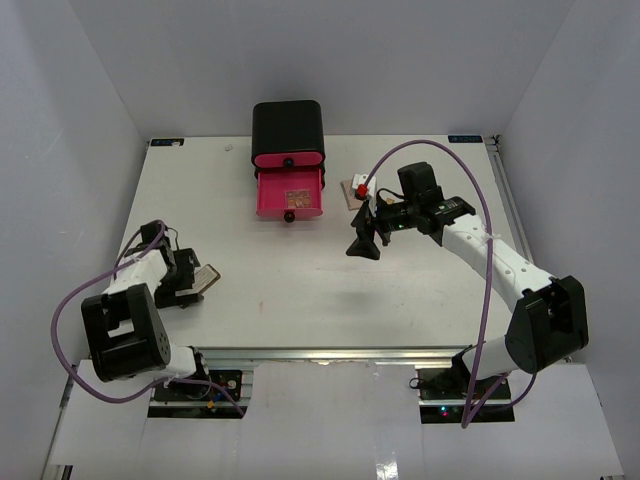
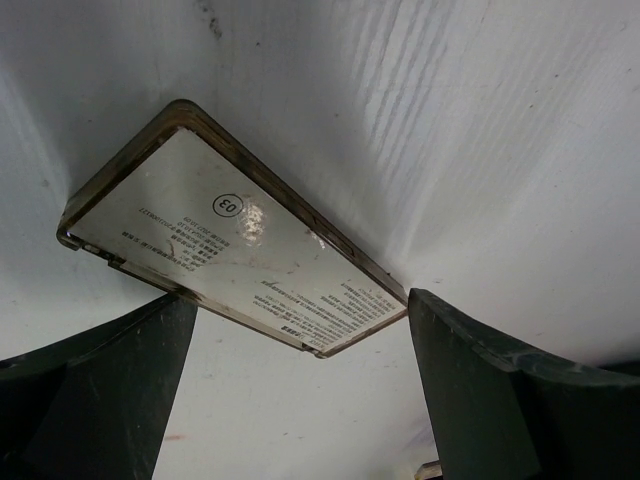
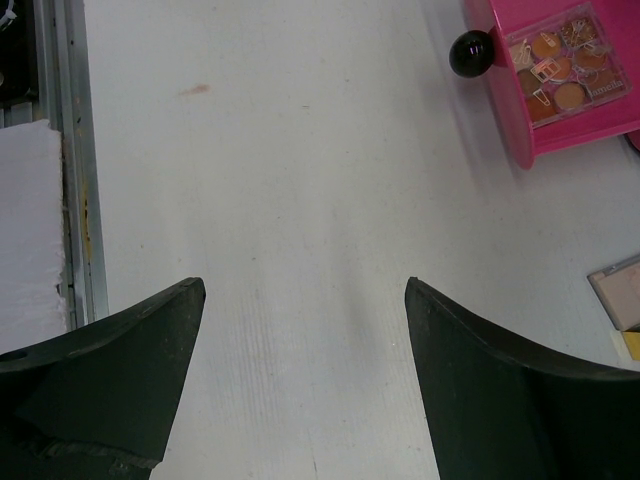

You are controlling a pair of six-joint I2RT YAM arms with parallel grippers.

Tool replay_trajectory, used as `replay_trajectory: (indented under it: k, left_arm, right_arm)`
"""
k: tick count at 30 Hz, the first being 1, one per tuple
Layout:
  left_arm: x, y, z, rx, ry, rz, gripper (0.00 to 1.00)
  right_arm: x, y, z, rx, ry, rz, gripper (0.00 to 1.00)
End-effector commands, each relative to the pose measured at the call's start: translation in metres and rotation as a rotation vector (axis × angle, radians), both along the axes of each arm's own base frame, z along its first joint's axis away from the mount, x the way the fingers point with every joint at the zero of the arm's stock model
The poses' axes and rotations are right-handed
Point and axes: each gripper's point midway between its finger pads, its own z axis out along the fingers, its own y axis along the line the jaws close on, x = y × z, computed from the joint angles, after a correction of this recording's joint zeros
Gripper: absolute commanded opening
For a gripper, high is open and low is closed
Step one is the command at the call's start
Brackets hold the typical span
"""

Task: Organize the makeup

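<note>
Left gripper (image 2: 300, 308): fingers apart, clamped on nothing. The flat tan compact (image 2: 230, 245) sits just past the tips, label side toward the wrist camera, at the table's (image 1: 250, 290) left near side. Mid-back: black box (image 1: 288, 125), lower pink drawer (image 1: 264, 195) pulled out, eyeshadow palette (image 3: 560, 65) inside. More small cosmetics (image 1: 356, 190) lie just right of the drawer. Right gripper (image 3: 305, 285): fingers apart, nothing between them, over bare tabletop near those cosmetics.
</note>
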Motion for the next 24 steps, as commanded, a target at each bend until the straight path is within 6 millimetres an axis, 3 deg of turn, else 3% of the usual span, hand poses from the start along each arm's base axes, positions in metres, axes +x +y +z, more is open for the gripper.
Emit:
replay_trajectory:
  k: [1, 11, 24]
  left_arm:
    - [0.017, 0.02, -0.002, 0.039, -0.012, 0.054, 0.98]
    - [0.027, 0.033, -0.022, 0.02, 0.079, 0.022, 0.98]
    - [0.04, 0.035, -0.031, 0.008, 0.092, -0.026, 0.85]
  right_arm:
    - [-0.003, 0.003, 0.006, 0.028, -0.021, 0.02, 0.88]
    - [-0.002, 0.002, 0.006, 0.026, -0.029, 0.018, 0.88]
    - [-0.004, 0.002, 0.008, 0.031, -0.032, 0.021, 0.88]
